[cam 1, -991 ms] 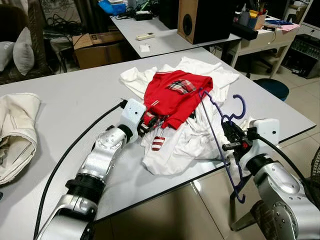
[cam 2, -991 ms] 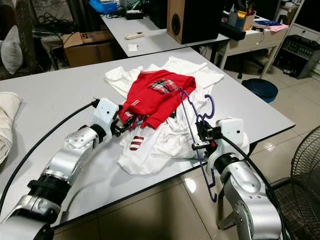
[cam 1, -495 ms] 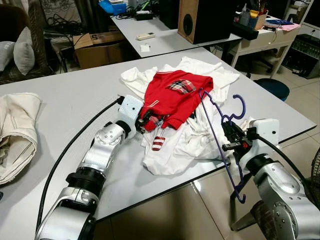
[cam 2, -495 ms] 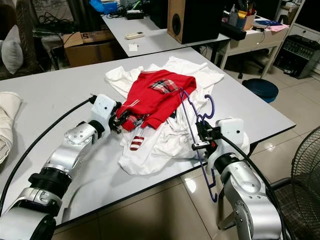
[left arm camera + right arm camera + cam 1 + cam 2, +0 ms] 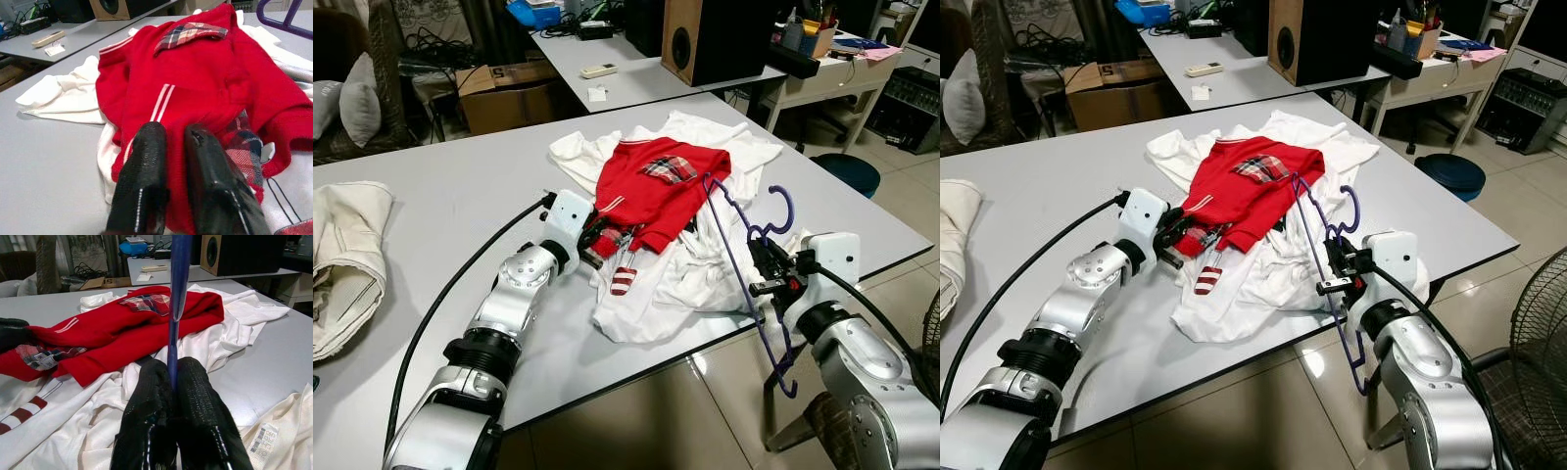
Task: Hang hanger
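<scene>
Right hand (image 5: 770, 275) sits at the near right edge of the grey surface (image 5: 450, 206), its two black fingers (image 5: 195, 396) pinched together on the thin bar of a purple hanger (image 5: 744, 255). In the right wrist view the bar runs straight up from between the fingertips. The hanger stands tilted on edge: its hook curls above the hand, one long arm reaches up and across to the red sweater (image 5: 656, 186), and its lower end hangs past the surface edge toward the tiled floor (image 5: 724, 411).

Left hand (image 5: 597, 238) lies low on the surface at the near left hem of the red sweater. In the left wrist view its fingers (image 5: 146, 166) are almost closed, with a fold of the red knit caught in the narrow gap between them, so it grips the sweater's edge. A plaid lining shows just beside the fingertips.

The red sweater, with white stripes and a plaid collar, lies on top of a rumpled pile of white garments (image 5: 685, 274) in the middle of the surface. A cream cloth (image 5: 347, 255) is bunched at the far left edge, well apart from the pile. Behind, a second table (image 5: 636, 73) carries a large speaker (image 5: 715, 34), a remote and a small tag, with a cardboard box (image 5: 504, 93) on the floor to its left.
</scene>
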`<state>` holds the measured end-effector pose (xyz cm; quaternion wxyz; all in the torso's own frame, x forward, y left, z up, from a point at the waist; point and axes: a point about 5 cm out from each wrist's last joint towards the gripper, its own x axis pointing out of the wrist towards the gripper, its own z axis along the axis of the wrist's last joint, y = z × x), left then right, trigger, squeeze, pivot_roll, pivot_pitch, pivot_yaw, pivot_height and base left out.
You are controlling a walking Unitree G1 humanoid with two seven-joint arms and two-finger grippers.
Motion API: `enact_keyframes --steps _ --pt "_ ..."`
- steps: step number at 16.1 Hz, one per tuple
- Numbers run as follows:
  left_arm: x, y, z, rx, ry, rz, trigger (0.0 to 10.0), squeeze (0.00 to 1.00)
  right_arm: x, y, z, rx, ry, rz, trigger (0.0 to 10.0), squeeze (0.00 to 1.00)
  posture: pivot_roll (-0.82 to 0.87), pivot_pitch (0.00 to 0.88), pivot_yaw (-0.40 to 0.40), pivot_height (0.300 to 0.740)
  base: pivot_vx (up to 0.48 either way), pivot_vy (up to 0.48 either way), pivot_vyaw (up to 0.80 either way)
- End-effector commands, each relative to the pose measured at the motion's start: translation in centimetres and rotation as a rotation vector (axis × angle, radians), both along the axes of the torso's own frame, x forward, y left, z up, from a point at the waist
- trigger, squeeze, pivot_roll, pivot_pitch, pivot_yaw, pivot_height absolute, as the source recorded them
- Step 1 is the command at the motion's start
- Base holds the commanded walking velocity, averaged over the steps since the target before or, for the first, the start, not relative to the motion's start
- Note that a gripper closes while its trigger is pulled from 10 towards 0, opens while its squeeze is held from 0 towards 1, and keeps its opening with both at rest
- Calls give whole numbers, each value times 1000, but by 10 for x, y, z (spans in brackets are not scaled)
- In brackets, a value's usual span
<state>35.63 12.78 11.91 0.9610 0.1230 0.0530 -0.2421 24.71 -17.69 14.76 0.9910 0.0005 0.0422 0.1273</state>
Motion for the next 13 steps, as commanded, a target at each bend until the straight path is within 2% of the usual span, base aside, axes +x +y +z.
enact_keyframes --steps 1,2,4,5,6,7,8,10,13 --pt "5 -1 9 -5 -26 -3 0 0 -3 2 5 -11 -24 33 10000 0 -64 0 39 740 0 0 0" --pt "9 -3 21 -52 -54 -3 0 0 -6 2 11 3 -43 86 10000 0 -67 0 42 740 0 0 0" --pt "22 -5 60 -139 -156 -3 0 0 -17 1 21 -3 -64 241 10000 0 -73 0 50 740 0 0 0" --pt "25 -5 70 -157 -185 -1 0 0 -20 0 23 1 -63 274 10000 0 -73 0 50 740 0 0 0" --pt "33 -4 105 -207 -277 3 0 0 -29 -2 28 -2 -58 353 10000 0 -80 0 59 740 0 0 0" --pt "35 -3 118 -227 -309 3 0 0 -32 -2 29 -10 -54 376 10000 0 -80 0 59 740 0 0 0" --pt "37 -2 145 -262 -377 -1 0 0 -38 -3 29 -13 -37 418 10000 0 -83 0 65 740 0 0 0" --pt "34 -6 173 -303 -447 -38 0 0 -40 -2 25 -18 -10 415 10000 0 -83 0 69 740 0 0 0" --pt "29 -9 187 -353 -487 -68 0 0 -32 -4 19 -38 -11 312 10000 0 -84 0 69 740 0 0 0"
